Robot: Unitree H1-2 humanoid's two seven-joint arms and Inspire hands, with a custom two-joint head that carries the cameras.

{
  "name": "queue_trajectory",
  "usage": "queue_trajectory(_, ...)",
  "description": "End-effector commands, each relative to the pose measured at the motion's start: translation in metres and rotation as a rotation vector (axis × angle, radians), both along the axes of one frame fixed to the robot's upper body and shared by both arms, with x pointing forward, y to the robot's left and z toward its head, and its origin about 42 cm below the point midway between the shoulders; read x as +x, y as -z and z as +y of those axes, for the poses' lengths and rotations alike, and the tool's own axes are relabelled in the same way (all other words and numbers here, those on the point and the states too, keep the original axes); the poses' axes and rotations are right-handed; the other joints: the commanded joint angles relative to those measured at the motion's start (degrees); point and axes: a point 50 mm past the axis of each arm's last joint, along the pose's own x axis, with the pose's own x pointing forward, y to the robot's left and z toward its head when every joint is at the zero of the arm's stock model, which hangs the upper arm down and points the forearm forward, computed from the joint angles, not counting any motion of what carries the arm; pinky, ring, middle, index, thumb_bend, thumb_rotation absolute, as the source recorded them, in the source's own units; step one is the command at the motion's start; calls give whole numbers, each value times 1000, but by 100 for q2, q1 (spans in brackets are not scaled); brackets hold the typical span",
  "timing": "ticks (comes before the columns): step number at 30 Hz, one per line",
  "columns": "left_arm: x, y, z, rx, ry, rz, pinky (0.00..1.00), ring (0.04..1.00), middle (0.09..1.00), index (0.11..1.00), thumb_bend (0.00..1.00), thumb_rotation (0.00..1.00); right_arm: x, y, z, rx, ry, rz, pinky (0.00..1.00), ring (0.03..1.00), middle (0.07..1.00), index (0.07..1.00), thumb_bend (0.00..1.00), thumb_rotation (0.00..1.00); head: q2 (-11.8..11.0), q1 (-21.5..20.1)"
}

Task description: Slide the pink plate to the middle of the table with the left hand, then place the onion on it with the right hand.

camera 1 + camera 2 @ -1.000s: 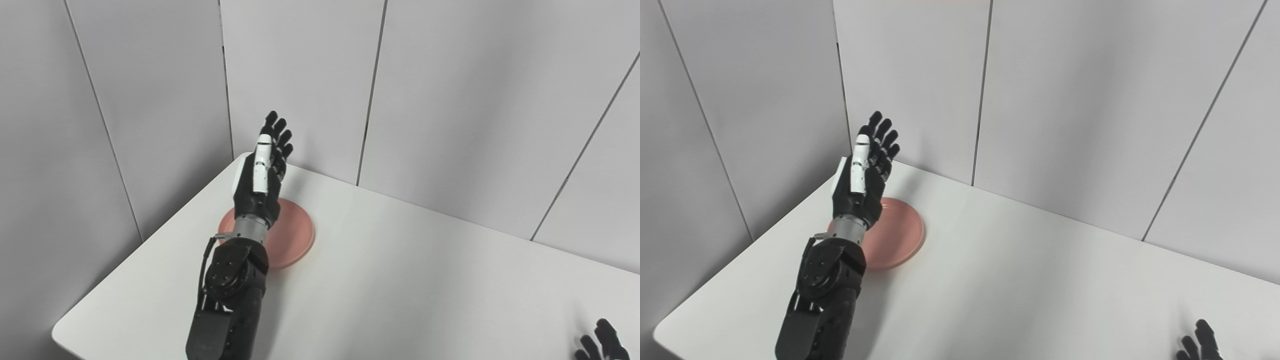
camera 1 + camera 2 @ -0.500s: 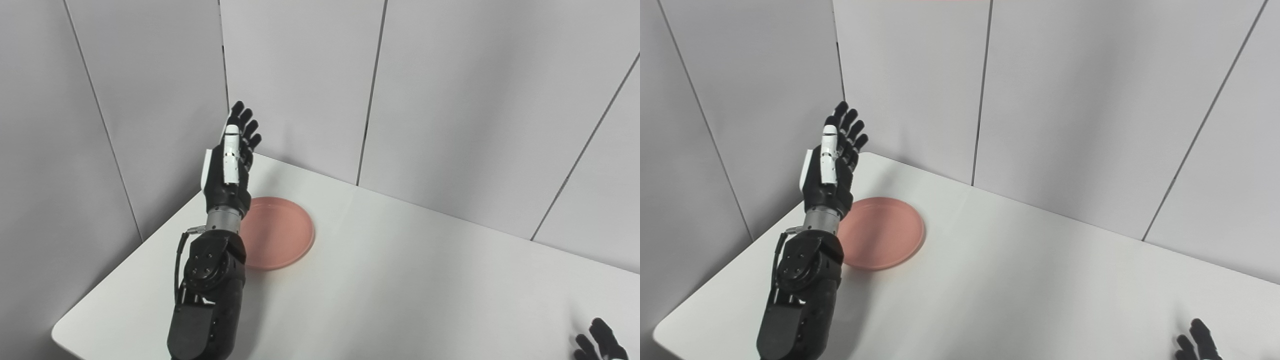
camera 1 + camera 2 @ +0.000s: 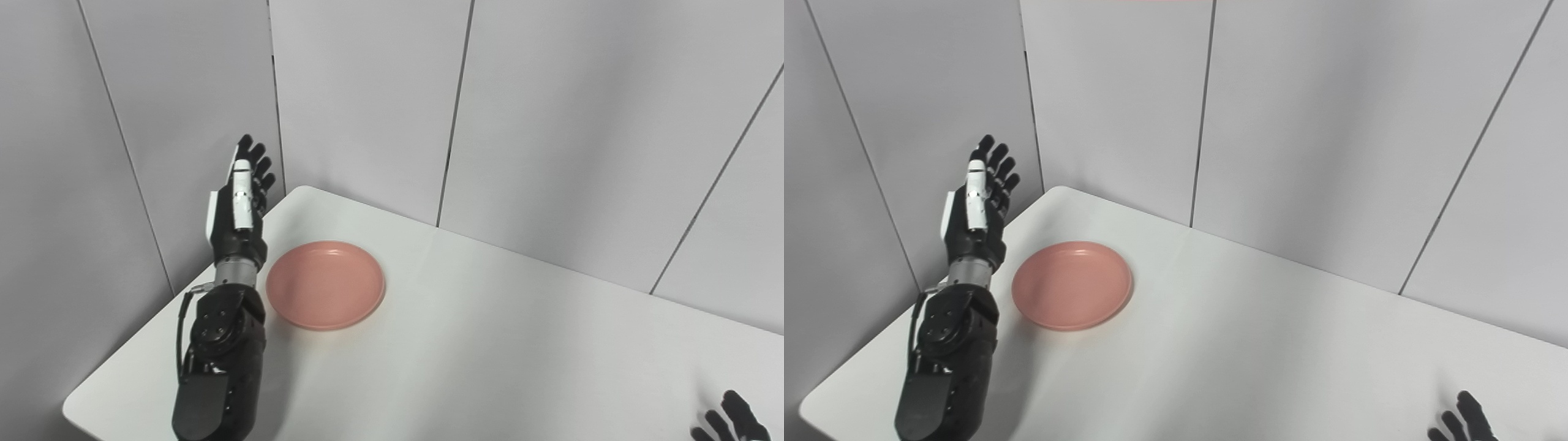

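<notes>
Left hand (image 3: pixel 240 205) has swung left off the bare pink plate (image 3: pixel 326 285).

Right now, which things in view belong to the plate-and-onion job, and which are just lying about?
Part of the job:
- pink plate, near the table's far left corner
- left hand, open, raised left of the plate
- right hand, only fingertips showing at the bottom right
- onion: not in view

Lying about:
- nothing else on the white table

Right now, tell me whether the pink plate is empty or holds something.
Empty. The pink plate lies flat on the white table, its whole bare inside visible. No onion appears in either view.
</notes>
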Motion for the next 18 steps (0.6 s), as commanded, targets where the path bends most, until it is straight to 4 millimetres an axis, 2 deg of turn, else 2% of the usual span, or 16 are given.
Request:
queue_trajectory(1, -3, -21, 10, 50, -23, -84, 960, 960, 957, 941, 418, 1000, -5, 11, -5, 2, 21, 83, 854, 926, 945, 895, 605, 872, 0, 31)
queue_trajectory(5, -7, -19, 20, 48, -45, -82, 952, 958, 950, 926, 417, 1000, -4, 13, -7, 5, 19, 82, 806, 919, 940, 887, 621, 855, -18, 80)
queue_trajectory(9, -12, -15, 29, 41, -73, -70, 938, 947, 941, 921, 422, 1000, -4, 12, -8, 1, 22, 86, 831, 921, 938, 883, 625, 861, -26, 106)
queue_trajectory(14, -16, -6, 38, 9, -80, -60, 960, 965, 964, 940, 425, 1000, -3, 13, -9, 16, 24, 85, 808, 919, 935, 873, 630, 842, -24, 121)
queue_trajectory(18, -17, 2, 45, -43, -80, -53, 956, 969, 967, 945, 415, 1000, -4, 12, -9, 7, 23, 86, 844, 926, 940, 879, 630, 853, -14, 128)
